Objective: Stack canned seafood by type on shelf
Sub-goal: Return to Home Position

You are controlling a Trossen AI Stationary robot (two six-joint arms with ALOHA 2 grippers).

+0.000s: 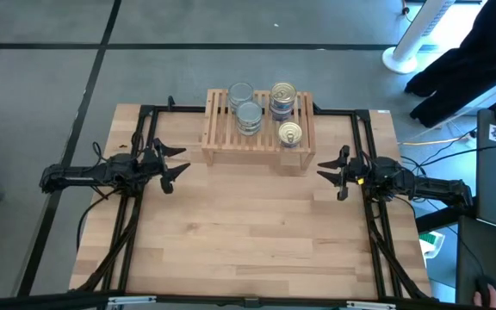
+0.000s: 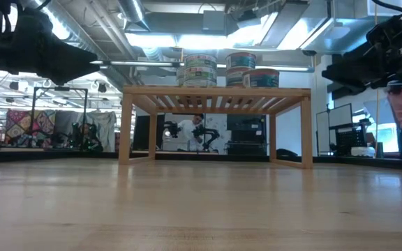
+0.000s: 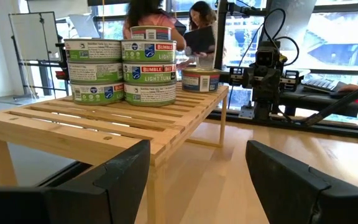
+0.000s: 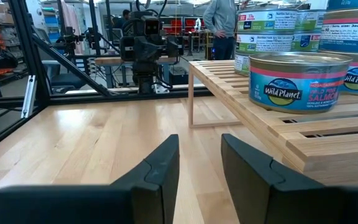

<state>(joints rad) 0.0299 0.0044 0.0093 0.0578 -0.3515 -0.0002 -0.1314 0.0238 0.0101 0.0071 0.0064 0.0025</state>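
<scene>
The light-wood slatted shelf (image 1: pixel 222 142) stands at the far middle of the table, and all the tins rest on its top. Two stacks of silver-topped, green-labelled tins (image 1: pixel 249 116) (image 3: pixel 92 68) stand one behind the other on its left half. A gold-topped stack (image 1: pixel 282 99) stands on its right half. A single gold-topped tin with a blue and pink label (image 1: pixel 290 133) (image 4: pixel 300 81) sits nearer, by the shelf's front right corner. My left gripper (image 1: pixel 175 164) (image 3: pixel 197 168) hovers open to the left of the shelf. My right gripper (image 1: pixel 330 172) (image 4: pixel 201 162) hovers open to its right.
Black frame rails (image 1: pixel 145 112) run along the table's left, right and far edges. Bare wooden tabletop (image 1: pixel 248 232) stretches in front of the shelf. Beyond the table on the right are a white fan base (image 1: pixel 403 56), cables and a person in dark clothes (image 1: pixel 463 60).
</scene>
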